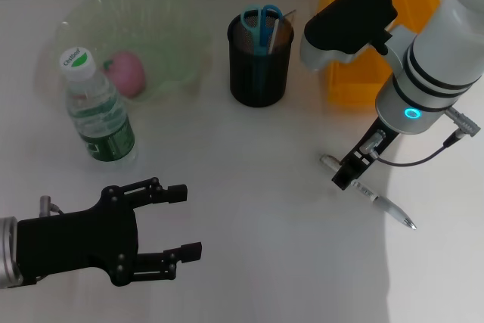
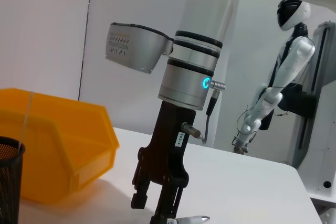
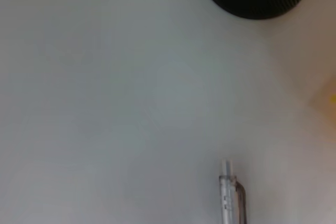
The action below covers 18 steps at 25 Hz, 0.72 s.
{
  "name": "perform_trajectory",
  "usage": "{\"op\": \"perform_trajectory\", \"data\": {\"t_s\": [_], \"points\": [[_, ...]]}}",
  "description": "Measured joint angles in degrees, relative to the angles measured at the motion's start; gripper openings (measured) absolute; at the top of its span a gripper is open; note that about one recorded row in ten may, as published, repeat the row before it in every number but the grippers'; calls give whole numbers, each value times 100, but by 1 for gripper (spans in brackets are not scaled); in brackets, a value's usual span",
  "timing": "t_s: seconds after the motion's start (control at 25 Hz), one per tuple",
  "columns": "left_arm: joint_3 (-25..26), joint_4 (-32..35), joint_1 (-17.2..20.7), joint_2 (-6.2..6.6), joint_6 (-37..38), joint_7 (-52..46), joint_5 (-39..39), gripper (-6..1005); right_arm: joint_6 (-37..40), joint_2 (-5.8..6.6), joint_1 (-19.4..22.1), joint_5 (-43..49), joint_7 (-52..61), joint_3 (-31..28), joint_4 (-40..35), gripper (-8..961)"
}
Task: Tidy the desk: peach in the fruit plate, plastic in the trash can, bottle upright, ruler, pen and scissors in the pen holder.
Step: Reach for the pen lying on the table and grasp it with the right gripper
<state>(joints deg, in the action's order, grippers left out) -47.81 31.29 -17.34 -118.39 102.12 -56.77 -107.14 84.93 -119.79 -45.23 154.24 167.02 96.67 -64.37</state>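
A silver pen lies on the white desk at the right. My right gripper is down over its near end, fingers wide apart on either side of it. The left wrist view shows that gripper just above the pen. The right wrist view shows the pen's end on the desk. The black mesh pen holder holds blue scissors and a ruler. A pink peach lies in the green fruit plate. The bottle stands upright. My left gripper is open and empty at the front left.
An orange bin stands at the back right, behind my right arm and beside the pen holder. The bottle stands just in front of the fruit plate. The desk's right edge runs well beyond the pen's tip.
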Motion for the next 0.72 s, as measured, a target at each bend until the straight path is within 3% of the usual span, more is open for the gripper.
{"op": "perform_trajectory", "data": {"t_s": [0.32, 0.72], "points": [[0, 0, 8, -10, -7, 0, -16, 816, -113, 0, -8, -190, 31, 4, 150, 603], [0, -9, 11, -9, -11, 0, -18, 816, -164, 0, -6, -227, 31, 10, 238, 532]]}}
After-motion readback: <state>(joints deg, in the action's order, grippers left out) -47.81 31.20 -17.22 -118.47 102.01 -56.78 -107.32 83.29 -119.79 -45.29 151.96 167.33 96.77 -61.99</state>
